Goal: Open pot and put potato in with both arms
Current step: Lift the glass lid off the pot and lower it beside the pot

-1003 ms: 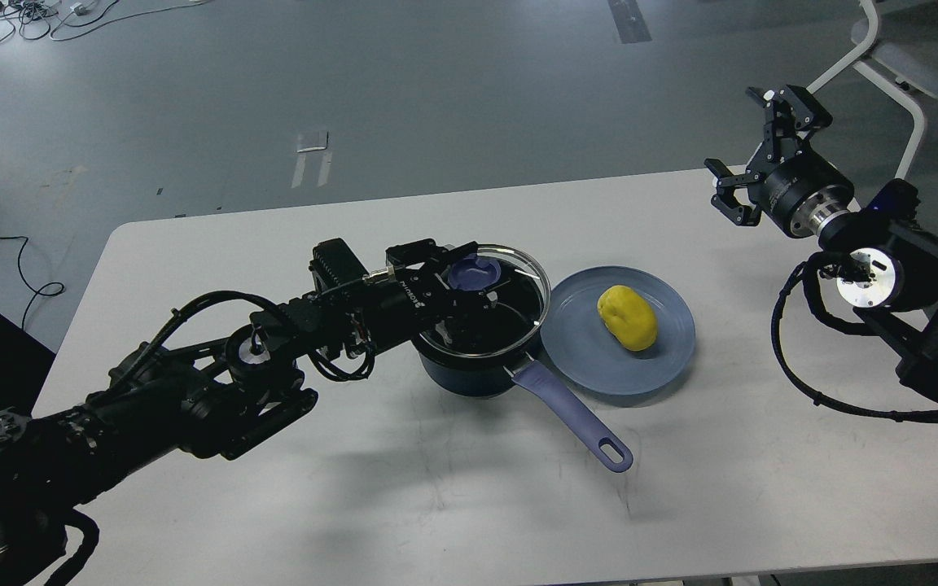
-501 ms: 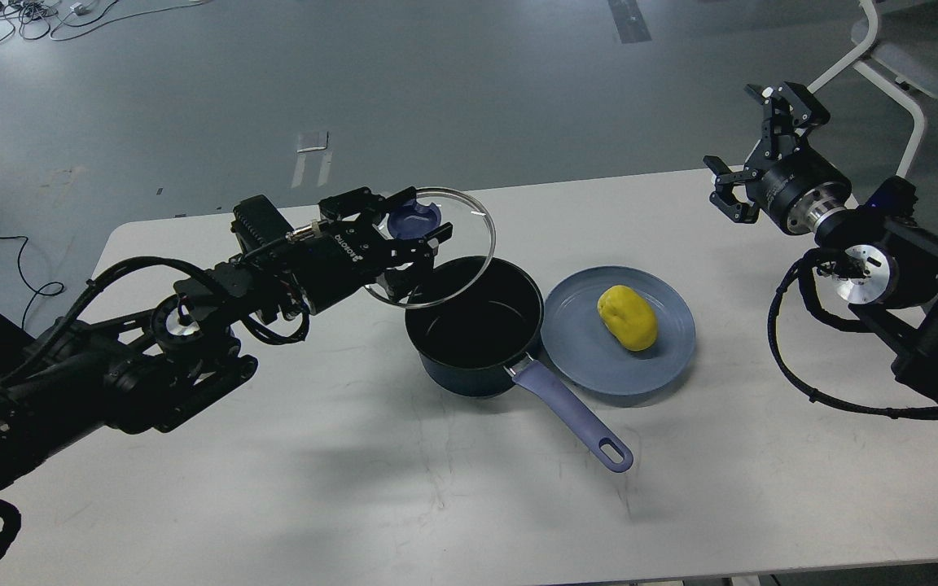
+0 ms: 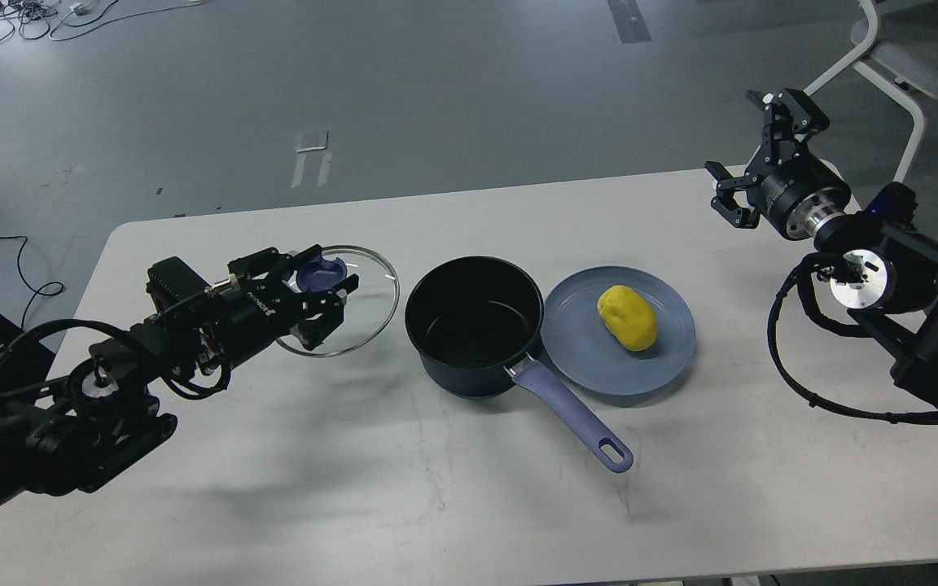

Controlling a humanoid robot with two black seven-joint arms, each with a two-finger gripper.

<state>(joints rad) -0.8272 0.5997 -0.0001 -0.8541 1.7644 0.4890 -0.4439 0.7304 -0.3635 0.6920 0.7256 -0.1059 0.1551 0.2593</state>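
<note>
A dark blue pot with a purple handle stands uncovered in the middle of the white table. A yellow potato lies on a blue plate just right of the pot. My left gripper is shut on the purple knob of the glass lid and holds it over the table, left of the pot. My right gripper is open and empty, raised above the table's far right corner.
A white chair frame stands behind the table at the far right. Cables lie on the grey floor at the far left. Bare table surface spreads in front of the pot.
My left gripper has lifted the lid off the pot and carried it left. The right gripper has barely moved.
</note>
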